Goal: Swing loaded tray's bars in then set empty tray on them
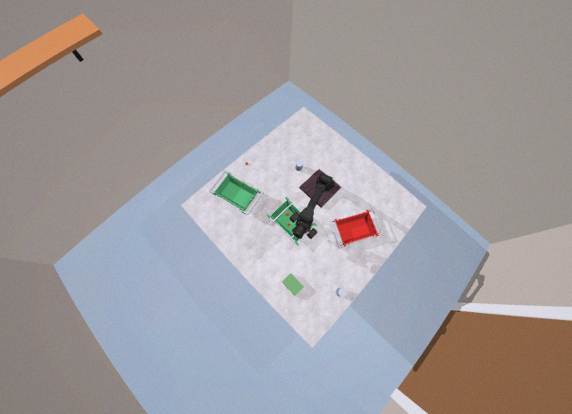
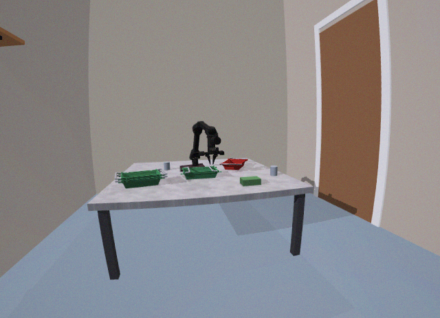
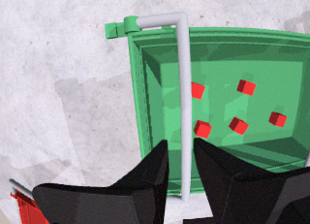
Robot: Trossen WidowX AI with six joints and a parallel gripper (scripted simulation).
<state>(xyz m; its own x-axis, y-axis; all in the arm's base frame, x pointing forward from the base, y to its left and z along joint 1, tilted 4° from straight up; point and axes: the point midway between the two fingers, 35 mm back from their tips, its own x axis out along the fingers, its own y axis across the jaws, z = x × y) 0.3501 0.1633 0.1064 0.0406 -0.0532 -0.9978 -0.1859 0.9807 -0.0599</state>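
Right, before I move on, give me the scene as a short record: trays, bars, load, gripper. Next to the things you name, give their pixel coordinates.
loaded_tray: green (image 1: 280,218) (image 2: 201,174) (image 3: 223,66), middle of table
load: five red blocks (image 1: 289,224) (image 3: 246,87) visible in wrist view
bar_at_gripper: bar (image 2: 214,169) (image 3: 185,98) over tray opening
other_bar: far bar (image 1: 281,214) (image 2: 185,170) (image 3: 308,158) in across top
gripper: gripper (image 1: 303,225) (image 2: 211,163) (image 3: 180,144) partly open, nothing gripped
empty_tray: green one (image 1: 238,192) (image 2: 141,181), on table
stacked: no

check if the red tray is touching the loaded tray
Apart. The wrist view shows bare tabletop between the red tray and the loaded tray.
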